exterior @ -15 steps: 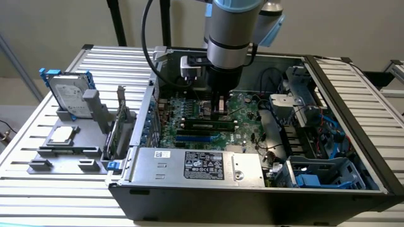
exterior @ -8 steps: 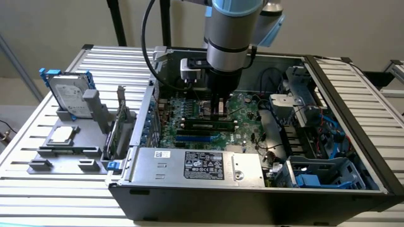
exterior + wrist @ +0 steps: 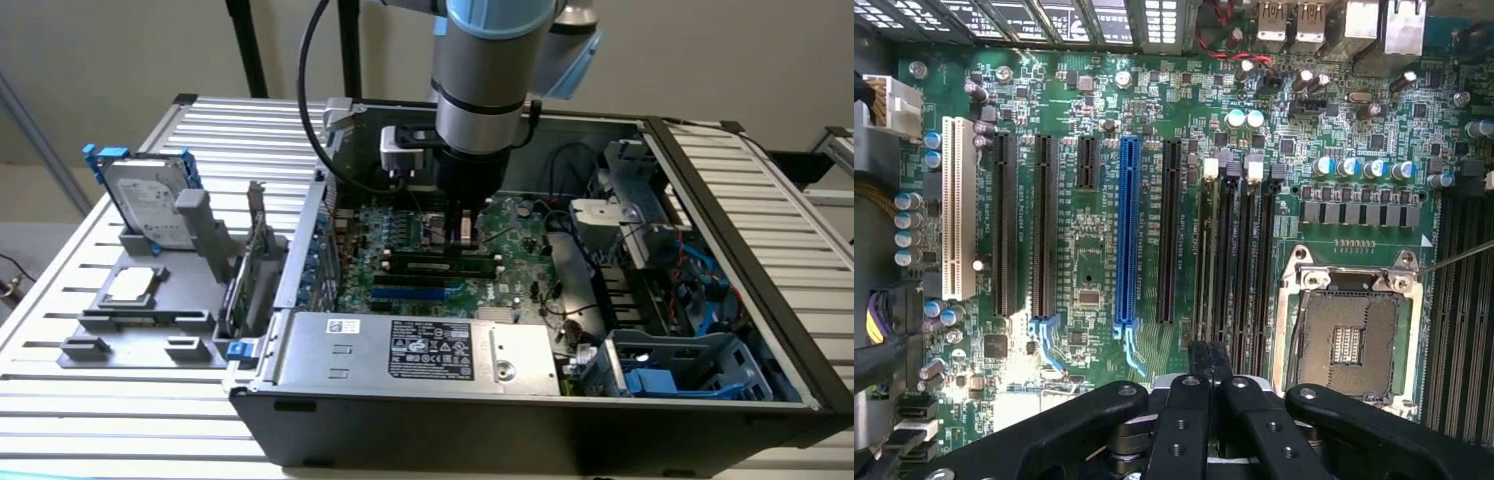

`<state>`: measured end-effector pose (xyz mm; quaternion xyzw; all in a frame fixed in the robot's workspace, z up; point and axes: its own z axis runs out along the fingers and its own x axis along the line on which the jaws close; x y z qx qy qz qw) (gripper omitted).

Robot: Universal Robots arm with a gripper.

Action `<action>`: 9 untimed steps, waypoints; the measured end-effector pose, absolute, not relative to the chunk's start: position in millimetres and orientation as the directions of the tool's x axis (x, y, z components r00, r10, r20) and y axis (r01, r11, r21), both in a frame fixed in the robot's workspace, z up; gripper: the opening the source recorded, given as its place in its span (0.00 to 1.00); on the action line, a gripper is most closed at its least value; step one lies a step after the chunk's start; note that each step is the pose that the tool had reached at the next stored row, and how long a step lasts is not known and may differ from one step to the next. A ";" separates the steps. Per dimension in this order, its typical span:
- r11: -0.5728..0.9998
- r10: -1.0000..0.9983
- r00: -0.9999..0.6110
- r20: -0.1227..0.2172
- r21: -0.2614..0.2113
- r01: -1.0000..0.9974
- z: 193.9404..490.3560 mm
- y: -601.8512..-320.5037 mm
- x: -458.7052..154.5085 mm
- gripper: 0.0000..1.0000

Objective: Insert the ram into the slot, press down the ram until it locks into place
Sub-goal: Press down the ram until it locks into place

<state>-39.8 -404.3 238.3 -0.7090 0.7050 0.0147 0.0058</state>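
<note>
The ram [image 3: 434, 266], a thin green stick with black chips, stands in a black memory slot [image 3: 441, 272] on the motherboard inside the open case. My gripper [image 3: 462, 235] hangs just above and behind it, its fingers pressed together with nothing visible between them. In the wrist view the gripper [image 3: 1206, 362] is shut over one end of the parallel black slots [image 3: 1246, 260]. The slot nearest the blue one holds a thin paler strip, the ram [image 3: 1203, 250] seen edge-on. Whether the fingertips touch the ram I cannot tell.
A blue slot [image 3: 416, 293] [image 3: 1127, 230] lies parallel to the memory slots. The CPU socket [image 3: 1349, 330] sits beside them. The power supply [image 3: 414, 350], drive cages [image 3: 681, 365] and cables crowd the case. A hard drive [image 3: 144, 205] stands on a grey holder outside it.
</note>
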 end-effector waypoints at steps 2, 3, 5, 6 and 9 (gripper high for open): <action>0.003 -1.000 -0.003 -0.029 0.013 -1.000 238.2 -404.2 -40.0 0.10; 0.006 -1.000 -0.006 -0.029 0.012 -1.000 238.1 -404.1 -40.2 0.10; 0.011 -1.000 -0.011 -0.029 0.012 -1.000 237.8 -404.0 -40.5 0.10; 0.013 -0.999 -0.013 -0.029 0.013 -1.000 237.8 -403.9 -40.7 0.10; 0.013 -0.999 -0.013 -0.029 0.012 -1.000 237.2 -403.5 -41.1 0.10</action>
